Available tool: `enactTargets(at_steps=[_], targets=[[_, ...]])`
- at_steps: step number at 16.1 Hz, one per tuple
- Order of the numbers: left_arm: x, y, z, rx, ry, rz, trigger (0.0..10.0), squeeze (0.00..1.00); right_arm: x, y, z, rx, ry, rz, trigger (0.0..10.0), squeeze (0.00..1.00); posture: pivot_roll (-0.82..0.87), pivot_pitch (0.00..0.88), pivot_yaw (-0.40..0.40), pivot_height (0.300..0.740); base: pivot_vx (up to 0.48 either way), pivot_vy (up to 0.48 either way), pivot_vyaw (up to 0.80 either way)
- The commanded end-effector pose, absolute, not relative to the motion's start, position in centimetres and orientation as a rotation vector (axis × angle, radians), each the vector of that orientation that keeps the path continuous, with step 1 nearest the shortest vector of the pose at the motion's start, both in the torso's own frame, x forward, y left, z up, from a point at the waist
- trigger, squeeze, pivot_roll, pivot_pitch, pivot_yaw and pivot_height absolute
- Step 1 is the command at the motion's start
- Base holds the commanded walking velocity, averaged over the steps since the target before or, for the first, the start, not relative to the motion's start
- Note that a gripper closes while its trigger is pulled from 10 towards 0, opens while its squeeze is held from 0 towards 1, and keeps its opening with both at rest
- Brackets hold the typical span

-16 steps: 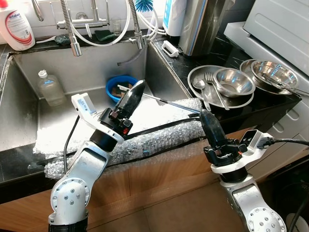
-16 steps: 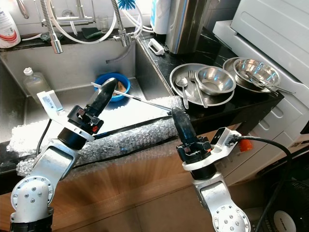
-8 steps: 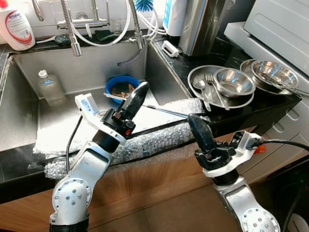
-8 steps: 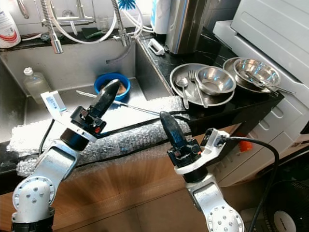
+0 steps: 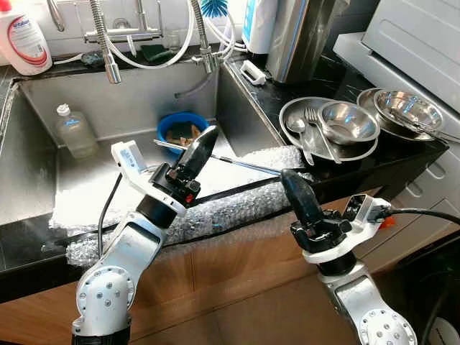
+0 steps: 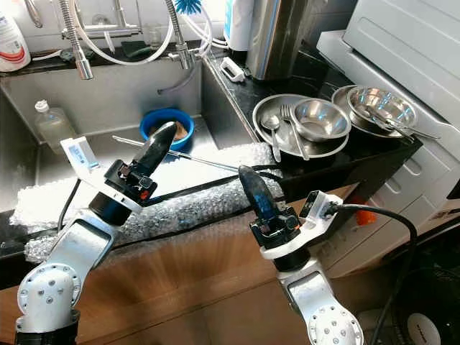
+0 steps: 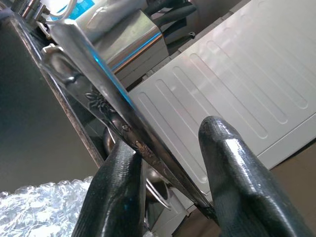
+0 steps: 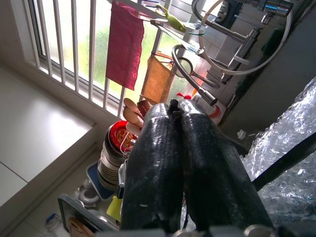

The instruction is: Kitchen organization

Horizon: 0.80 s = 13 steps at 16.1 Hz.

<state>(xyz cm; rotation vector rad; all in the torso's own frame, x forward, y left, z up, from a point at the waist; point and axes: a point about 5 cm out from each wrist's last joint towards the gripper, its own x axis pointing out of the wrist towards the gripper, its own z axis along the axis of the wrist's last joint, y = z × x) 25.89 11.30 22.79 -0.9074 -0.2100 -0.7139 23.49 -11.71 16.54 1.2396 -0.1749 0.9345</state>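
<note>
While its fingers stand open around a long metal utensil [image 5: 237, 162], the left tool [image 5: 201, 141] is held over the sink [image 5: 43, 180], near the blue bowl [image 5: 180, 128]. Bubble wrap [image 5: 237, 205] is draped along the worktop [image 5: 359, 169] edge. The right tool [image 5: 293, 190], fingers closed on the end of the utensil, is raised before that edge.

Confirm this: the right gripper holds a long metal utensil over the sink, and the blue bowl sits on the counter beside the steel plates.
Not quite. The right gripper does hold the long metal utensil over the sink, but the blue bowl sits inside the sink, not on the counter, as the left eye view shows.
</note>
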Motion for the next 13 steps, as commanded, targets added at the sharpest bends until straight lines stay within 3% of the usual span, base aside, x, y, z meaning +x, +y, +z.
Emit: enactTargets(at_steps=[1, 13], targets=[[25.54, 10.77, 23.08, -0.902, -0.209, -0.749, 0.0, 0.00, 23.81, -12.03, 16.19, 1.225, -0.168, 0.898, 10.0, 0.00, 0.08, 0.135, -0.092, 0.740, 0.000, 0.000, 0.00], [25.72, 11.31, 23.34, -0.946, -0.235, -0.726, 0.0, 0.00, 24.25, -12.34, 16.32, 1.209, -0.185, 0.872, 10.0, 0.00, 0.08, 0.124, -0.091, 0.740, 0.000, 0.000, 0.00]])
